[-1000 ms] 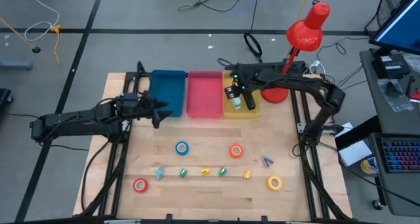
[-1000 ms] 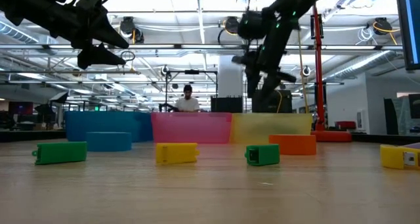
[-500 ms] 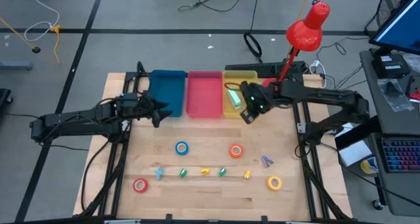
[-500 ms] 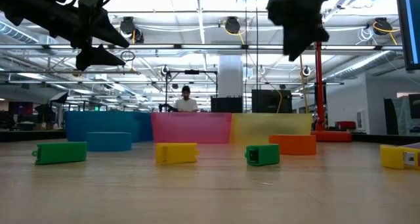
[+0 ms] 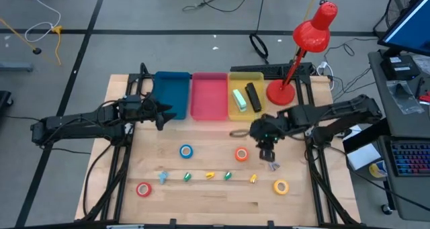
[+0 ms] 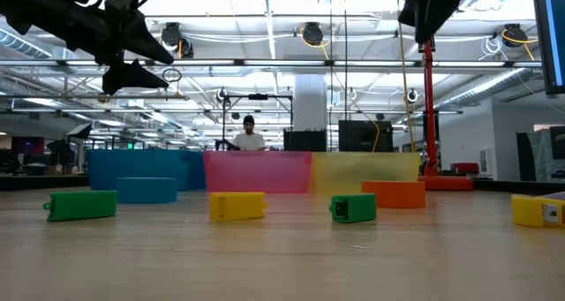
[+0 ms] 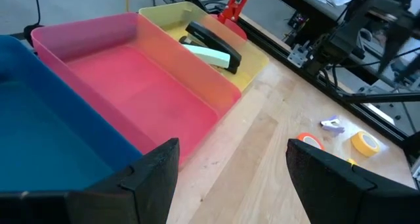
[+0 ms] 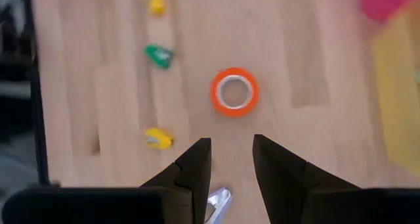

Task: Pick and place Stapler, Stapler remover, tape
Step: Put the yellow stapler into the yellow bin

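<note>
A black stapler [image 5: 252,97] and a pale green one [image 5: 238,99] lie in the yellow bin [image 5: 246,75]. The tape rolls lie flat on the table: blue [image 5: 186,150], orange [image 5: 241,154], red [image 5: 143,188], yellow [image 5: 281,186]. The small silver-purple stapler remover [image 5: 273,165] lies right of the orange roll. My right gripper [image 5: 267,150] hangs open above the table between the orange roll [image 8: 233,92] and the remover [image 8: 220,201], touching nothing. My left gripper [image 5: 164,113] stands open in the air by the blue bin [image 5: 170,95].
A pink bin [image 5: 209,95] stands between the blue and yellow ones. Several small green and yellow bits [image 5: 209,175] lie in a row near the front. A red desk lamp [image 5: 281,93] stands at the table's back right. Bare wood lies between bins and rolls.
My right gripper has left the yellow bin and swung toward the table's near edge, rolling as it went. It now hangs over the bare wood by the orange roll. Both staplers stay in the yellow bin.
</note>
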Robot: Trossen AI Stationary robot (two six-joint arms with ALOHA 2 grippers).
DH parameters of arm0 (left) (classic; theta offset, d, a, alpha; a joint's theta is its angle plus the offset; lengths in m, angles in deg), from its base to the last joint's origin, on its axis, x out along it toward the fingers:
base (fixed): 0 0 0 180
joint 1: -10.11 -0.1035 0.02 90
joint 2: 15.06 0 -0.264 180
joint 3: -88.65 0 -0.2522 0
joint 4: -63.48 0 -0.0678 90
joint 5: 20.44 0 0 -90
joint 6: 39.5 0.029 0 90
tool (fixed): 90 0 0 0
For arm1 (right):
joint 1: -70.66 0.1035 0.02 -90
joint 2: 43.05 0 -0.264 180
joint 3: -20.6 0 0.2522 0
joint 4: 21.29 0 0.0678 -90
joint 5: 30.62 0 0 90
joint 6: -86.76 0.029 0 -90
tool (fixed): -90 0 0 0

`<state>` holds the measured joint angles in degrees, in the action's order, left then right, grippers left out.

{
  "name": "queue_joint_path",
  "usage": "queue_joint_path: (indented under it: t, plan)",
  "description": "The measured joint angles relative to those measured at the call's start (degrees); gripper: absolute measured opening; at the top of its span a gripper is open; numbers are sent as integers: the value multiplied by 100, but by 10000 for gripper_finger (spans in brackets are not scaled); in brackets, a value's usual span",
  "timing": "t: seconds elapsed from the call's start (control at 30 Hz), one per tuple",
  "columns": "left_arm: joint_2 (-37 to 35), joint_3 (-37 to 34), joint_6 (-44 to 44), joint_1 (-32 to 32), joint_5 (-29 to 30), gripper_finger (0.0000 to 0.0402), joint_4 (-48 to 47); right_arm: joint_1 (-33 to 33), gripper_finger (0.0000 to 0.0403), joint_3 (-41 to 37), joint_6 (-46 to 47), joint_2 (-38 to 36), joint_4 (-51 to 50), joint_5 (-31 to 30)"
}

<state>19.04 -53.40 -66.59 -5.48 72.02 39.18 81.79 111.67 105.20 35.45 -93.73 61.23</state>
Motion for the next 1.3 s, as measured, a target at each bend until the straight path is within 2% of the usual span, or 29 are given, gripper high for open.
queue_joint_path:
  t: [0.2,0.37,0.6,0.73,0.9,1.1,1.3]
  plan:
    - [0,0,0,0,16,273,-64,311,101,-411,-1467,208,954,273]
    - [0,0,13,0,17,273,-79,476,100,-911,-2085,417,1625,282]
    - [0,0,169,-2,66,273,-136,857,100,-1209,-3697,848,1694,290]
    - [0,0,147,-1,65,273,-136,1098,102,-1219,-4288,1035,1733,288]
    - [0,0,109,-2,64,273,-134,1307,112,-1219,-4529,1163,1922,316]
    - [0,0,109,-2,66,273,-134,1336,136,-1220,-4443,1248,2140,746]
    - [0,0,109,-2,66,273,-134,1389,166,-1222,-4450,1433,2381,913]
